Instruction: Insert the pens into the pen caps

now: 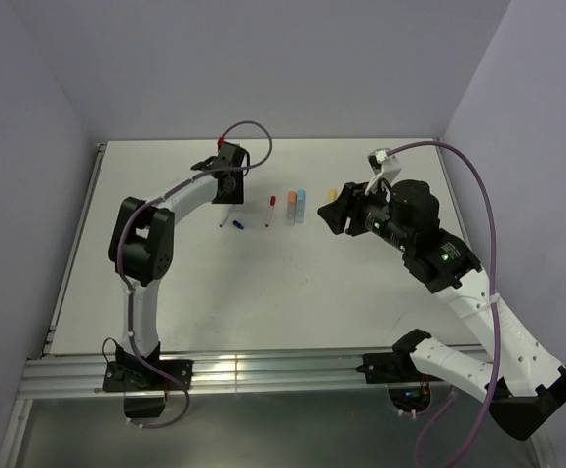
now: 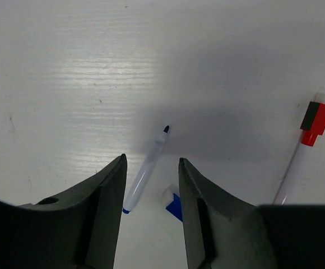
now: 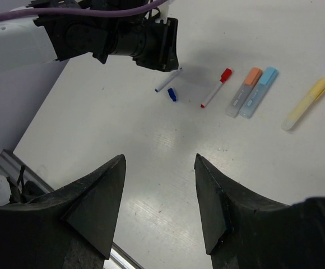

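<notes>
Right now my left gripper (image 2: 151, 160) hangs just above the table (image 1: 263, 292) with its jaws partly apart and nothing held between them. Directly under the gap lies the thin pen (image 2: 146, 170), flat on the surface and uncapped, its dark blue tip pointing away from my wrist. The dark blue cap (image 2: 175, 206) lies loose just beside that pen's rear end, on its right, apart from the tip. Farther right of the thin pen lies the red-capped pen (image 2: 298, 159), its cap on and its pale barrel running roughly the same way. Beyond it, well to the right of the thin pen, the orange-ended stubby pen (image 3: 244, 92) and the light blue-ended one (image 3: 259, 92) lie side by side, nearly touching, and the yellow pen (image 3: 305, 103) lies farthest from it. My right gripper (image 3: 159, 159) is held high above the table, jaws spread and empty.
</notes>
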Available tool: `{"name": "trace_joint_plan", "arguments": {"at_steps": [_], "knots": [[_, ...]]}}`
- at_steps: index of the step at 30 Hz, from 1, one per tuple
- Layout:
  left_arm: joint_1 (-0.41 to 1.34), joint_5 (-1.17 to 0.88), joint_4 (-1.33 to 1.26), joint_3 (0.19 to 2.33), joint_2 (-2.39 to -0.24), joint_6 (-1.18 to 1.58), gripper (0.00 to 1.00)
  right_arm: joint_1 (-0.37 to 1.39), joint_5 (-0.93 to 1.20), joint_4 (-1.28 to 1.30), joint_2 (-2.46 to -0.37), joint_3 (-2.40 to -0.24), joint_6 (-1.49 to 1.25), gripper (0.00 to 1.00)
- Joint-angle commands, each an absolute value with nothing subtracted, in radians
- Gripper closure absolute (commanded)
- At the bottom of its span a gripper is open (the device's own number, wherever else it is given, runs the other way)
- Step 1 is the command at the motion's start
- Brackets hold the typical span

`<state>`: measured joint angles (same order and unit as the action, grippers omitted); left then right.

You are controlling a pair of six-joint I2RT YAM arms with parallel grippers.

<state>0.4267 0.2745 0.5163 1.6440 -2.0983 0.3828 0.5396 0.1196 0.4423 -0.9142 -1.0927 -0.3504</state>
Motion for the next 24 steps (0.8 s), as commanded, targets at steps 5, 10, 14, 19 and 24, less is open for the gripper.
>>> {"name": "trace_joint_plan", "arguments": {"at_steps": [5,10,14,19,24], "knots": [[0.411,0.215,0.489,1.687,-2.166,0.304,0.54,0.535,0.101,0.436,-0.905,-1.1,-0.348,0.4],[0.39,0.176,0.483,1.69,-2.194,0.296,0.55,0.534,0.098,0.437,-0.907,-1.098,-0.348,0.41],[0.385,0.167,0.489,1.692,-2.209,0.299,0.59,0.535,0.097,0.437,-0.91,-1.1,-0.351,0.44],[0.384,0.152,0.491,1.669,-2.217,0.322,0.68,0.535,0.103,0.439,-0.913,-1.1,-0.351,0.46],[0.383,0.143,0.494,1.64,-2.218,0.345,0.85,0.535,0.109,0.436,-0.917,-1.1,-0.353,0.49]]}}
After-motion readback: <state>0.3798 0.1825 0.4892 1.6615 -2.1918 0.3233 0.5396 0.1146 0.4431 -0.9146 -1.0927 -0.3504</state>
